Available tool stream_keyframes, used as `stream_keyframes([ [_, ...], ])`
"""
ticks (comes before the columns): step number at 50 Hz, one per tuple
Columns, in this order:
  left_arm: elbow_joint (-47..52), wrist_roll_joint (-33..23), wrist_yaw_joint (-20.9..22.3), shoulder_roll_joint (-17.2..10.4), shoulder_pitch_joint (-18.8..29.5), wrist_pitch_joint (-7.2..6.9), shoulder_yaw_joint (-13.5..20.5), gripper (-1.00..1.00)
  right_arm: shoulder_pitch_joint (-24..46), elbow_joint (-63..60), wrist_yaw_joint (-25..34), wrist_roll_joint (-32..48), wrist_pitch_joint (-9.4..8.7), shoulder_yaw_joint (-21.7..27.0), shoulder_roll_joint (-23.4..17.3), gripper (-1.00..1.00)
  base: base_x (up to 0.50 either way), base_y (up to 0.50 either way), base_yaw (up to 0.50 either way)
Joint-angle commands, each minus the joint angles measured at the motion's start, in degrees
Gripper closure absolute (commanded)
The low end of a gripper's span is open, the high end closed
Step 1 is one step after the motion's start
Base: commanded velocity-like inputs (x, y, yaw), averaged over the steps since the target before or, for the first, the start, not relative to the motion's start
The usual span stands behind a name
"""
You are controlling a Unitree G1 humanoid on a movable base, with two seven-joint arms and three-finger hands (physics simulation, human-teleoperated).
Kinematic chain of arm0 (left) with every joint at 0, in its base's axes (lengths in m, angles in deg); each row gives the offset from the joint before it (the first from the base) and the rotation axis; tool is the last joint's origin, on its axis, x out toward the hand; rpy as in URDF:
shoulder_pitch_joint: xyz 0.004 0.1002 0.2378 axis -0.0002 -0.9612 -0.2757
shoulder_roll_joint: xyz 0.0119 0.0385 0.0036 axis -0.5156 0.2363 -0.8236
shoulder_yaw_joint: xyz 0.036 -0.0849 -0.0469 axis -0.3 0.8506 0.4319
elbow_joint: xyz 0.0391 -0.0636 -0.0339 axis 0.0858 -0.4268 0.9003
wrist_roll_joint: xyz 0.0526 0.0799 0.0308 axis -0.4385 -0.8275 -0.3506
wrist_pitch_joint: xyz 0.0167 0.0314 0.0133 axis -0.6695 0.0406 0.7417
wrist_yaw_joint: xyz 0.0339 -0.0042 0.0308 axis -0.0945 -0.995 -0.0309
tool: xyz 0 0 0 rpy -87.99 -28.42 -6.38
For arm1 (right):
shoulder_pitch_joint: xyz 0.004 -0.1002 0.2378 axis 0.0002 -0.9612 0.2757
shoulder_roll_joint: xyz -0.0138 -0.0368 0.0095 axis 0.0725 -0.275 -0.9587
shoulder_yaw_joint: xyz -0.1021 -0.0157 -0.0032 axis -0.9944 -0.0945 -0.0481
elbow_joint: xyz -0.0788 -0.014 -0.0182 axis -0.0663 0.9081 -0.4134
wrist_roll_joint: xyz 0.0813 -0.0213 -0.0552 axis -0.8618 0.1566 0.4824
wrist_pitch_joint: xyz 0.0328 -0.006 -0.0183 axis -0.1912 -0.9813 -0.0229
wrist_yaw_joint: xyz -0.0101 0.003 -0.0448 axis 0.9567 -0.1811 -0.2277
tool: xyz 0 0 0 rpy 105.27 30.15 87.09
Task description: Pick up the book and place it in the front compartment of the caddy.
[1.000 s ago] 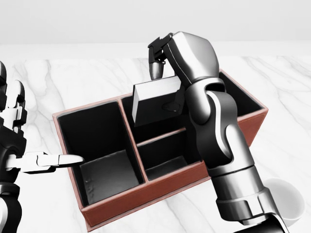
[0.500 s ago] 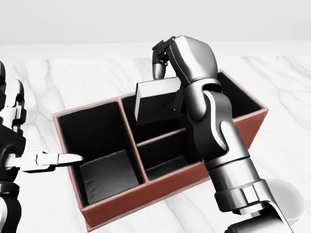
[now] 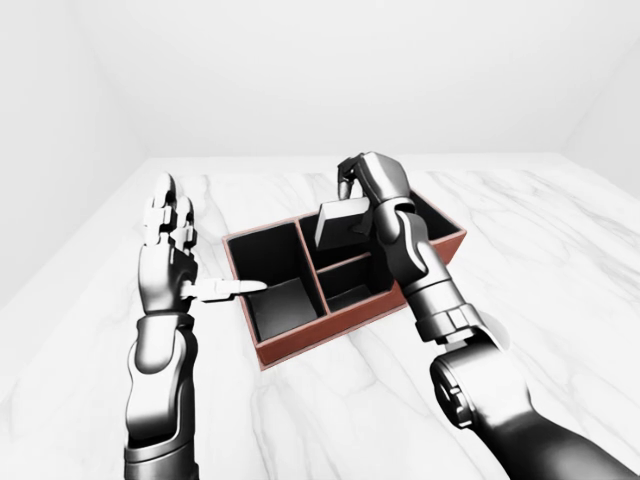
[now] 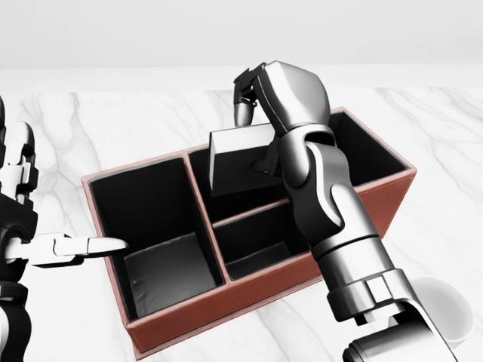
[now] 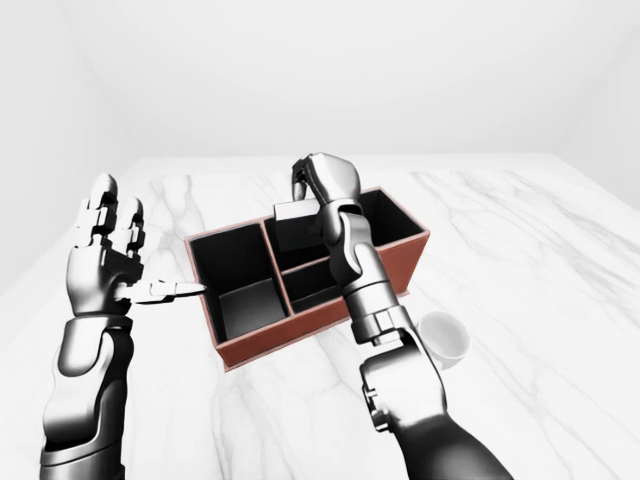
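The caddy is a red-brown box with black compartments on the white marble table. My right hand is shut on the book, a dark book with a pale page edge. The book hangs tilted over the upper middle compartment in the head view, its lower edge at about rim height. My left hand is open at the left of the caddy, with one finger pointing at the rim of the large left compartment. My right forearm hides the caddy's right part.
A white cup stands on the table to the right of the caddy, close to my right arm. The marble table spreads wide around the caddy, with white walls beyond it.
My right hand has turned slightly and the book has sunk a little over the caddy. My right elbow has swung left. My left hand has shifted slightly left.
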Motion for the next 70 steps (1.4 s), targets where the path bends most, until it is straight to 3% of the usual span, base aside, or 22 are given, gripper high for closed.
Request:
stream_keyframes([
  [1, -0.3, 0.5, -0.1, -0.3, 0.5, 0.0, 0.5, -1.0, 2.2, 3.0, -3.3, 0.8, 0.93, 0.0, 0.4, 1.0, 0.0, 0.0, 0.0],
  [28, -0.3, 1.0, -0.4, -0.7, 0.8, 0.0, 0.8, -1.0, 7.7, 16.8, -10.1, 0.2, 5.14, -0.1, 0.0, 1.0, 0.0, 0.0, 0.0],
  [45, 0.1, 1.2, -0.4, -0.7, 0.7, 0.0, 0.9, -1.0, 10.2, 22.2, -12.6, 0.4, 6.3, -0.5, 0.5, 1.0, 0.0, 0.0, 0.0],
  [70, 0.1, 1.3, -0.4, -0.7, 0.8, 0.0, 0.8, -1.0, 11.7, 29.4, -17.0, 0.7, 9.6, -0.8, 0.3, 1.0, 0.0, 0.0, 0.0],
])
